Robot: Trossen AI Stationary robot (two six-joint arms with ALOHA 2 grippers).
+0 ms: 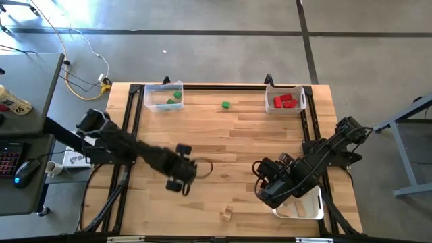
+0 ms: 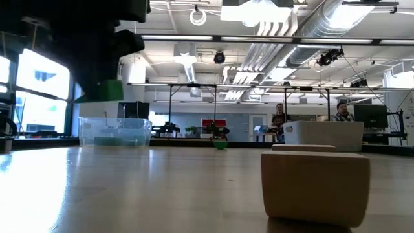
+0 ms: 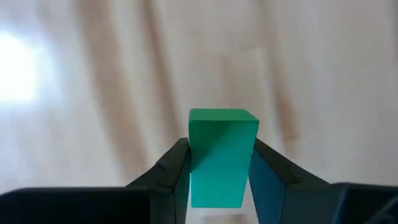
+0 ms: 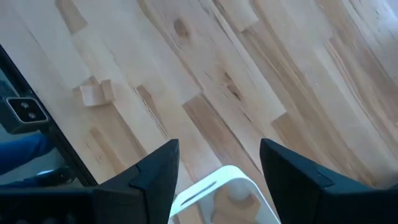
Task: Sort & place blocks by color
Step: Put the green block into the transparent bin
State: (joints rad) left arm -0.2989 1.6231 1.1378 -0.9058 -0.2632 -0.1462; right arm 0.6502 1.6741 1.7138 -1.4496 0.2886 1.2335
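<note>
Grey concrete floor (image 1: 223, 47), exposed ceiling ducts (image 2: 297, 26)

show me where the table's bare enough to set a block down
Widest bare wood: between the loose green block and both grippers. Also bare: the front left corner, beside the plain wood pieces. Crowded: front right, where the right gripper hangs over a bin; left gripper holds a green block.

Pale wood counter (image 1: 236, 148) with visible grain and a smooth, faintly glossy finish. Painted green block (image 3: 221, 155), matt. Clear plastic bin (image 1: 154, 98). Plain unfinished wood blocks (image 4: 96, 93).
</note>
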